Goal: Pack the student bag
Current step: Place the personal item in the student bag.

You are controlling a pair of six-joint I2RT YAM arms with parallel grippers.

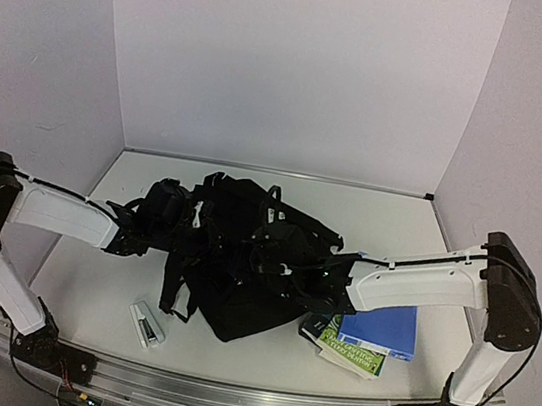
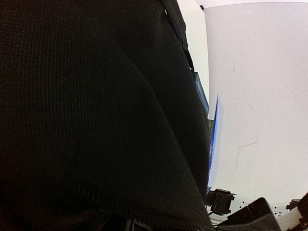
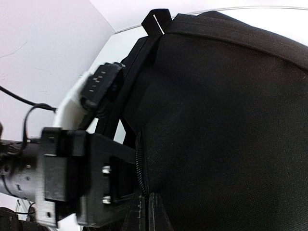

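Note:
The student bag, a large black backpack with loose straps, lies mid-table. Both grippers are pressed into it. My left gripper is at its left upper side; black bag fabric fills the left wrist view and covers the fingers. My right gripper is at the bag's right upper part. In the right wrist view the bag's zipper and seam run straight into my jaws, and the left gripper's black body sits against the same edge. Both grippers seem shut on bag fabric.
A blue notebook lies on a green book at the right front, by the right arm; its edge shows in the left wrist view. A small white item lies at the left front. White walls enclose the table.

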